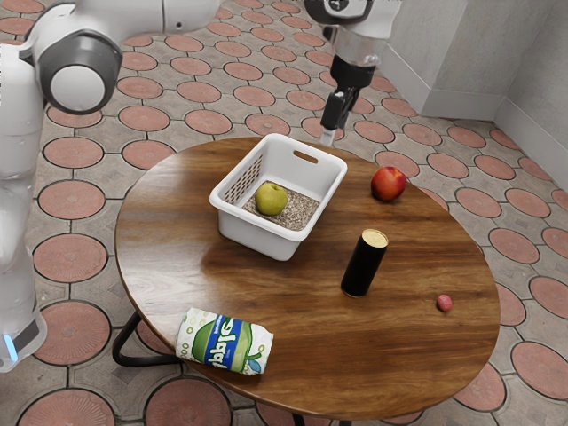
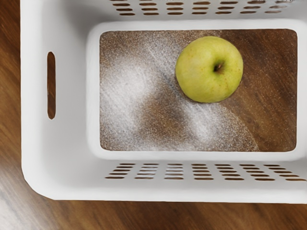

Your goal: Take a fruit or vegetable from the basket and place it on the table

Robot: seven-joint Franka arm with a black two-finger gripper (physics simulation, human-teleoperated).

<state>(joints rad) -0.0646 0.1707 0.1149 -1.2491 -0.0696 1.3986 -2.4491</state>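
In the exterior view my gripper (image 1: 328,135) hangs beyond the far rim of the white basket (image 1: 279,240), near its handle slot. A yellow-green apple (image 1: 271,200) rests on the basket's floor. From the wrist view, the camera looks down into the basket (image 2: 55,143), and the apple (image 2: 207,69) lies near one of the slotted long walls, stem facing up. The gripper and the apple are well apart.
On the round wooden table (image 1: 413,355) stand a black can (image 1: 363,266) beside the basket and a red apple (image 1: 389,184) farther back. A small pink-red fruit (image 1: 445,303) lies toward the exterior view's right edge of the table, and a green-and-white package (image 1: 224,342) at its front.
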